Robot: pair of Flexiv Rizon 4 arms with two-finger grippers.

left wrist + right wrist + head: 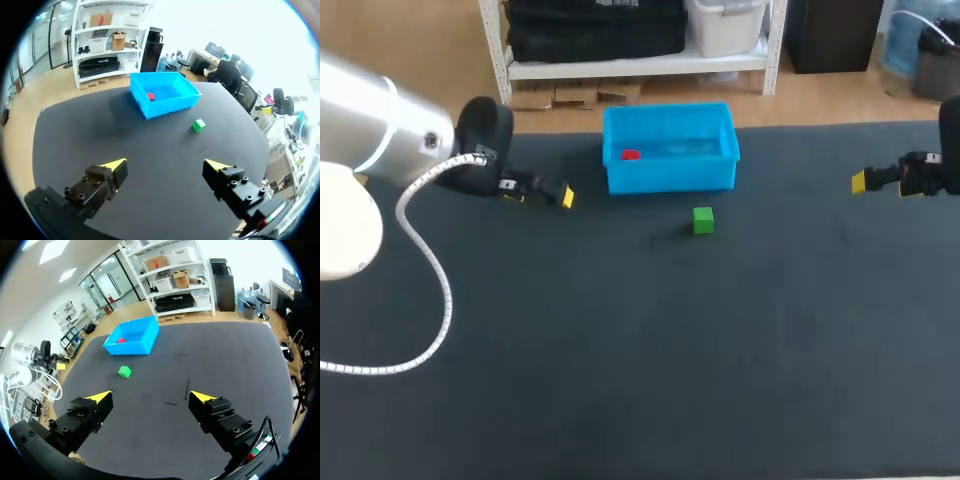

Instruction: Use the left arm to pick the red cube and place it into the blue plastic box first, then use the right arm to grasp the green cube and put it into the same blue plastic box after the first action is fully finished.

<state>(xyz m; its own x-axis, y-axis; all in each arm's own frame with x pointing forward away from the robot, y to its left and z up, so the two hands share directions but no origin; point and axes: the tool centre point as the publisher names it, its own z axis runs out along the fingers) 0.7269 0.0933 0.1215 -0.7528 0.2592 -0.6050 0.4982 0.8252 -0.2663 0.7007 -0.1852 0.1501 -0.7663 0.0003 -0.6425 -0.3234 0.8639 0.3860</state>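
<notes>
The red cube (630, 155) lies inside the blue plastic box (670, 176), near its left end; it shows there too in the left wrist view (150, 96) and the right wrist view (121, 340). The green cube (703, 220) sits on the dark table just in front of the box, also seen far ahead of each gripper (198, 125) (124, 371). My left gripper (540, 191) hangs open and empty to the left of the box (162, 102). My right gripper (880, 181) stands open and empty at the far right, well away from the green cube and the box (131, 342).
A white coiled cable (432, 262) loops from my left arm over the table's left side. The dark table mat (650, 350) stretches wide in front of the cube and box.
</notes>
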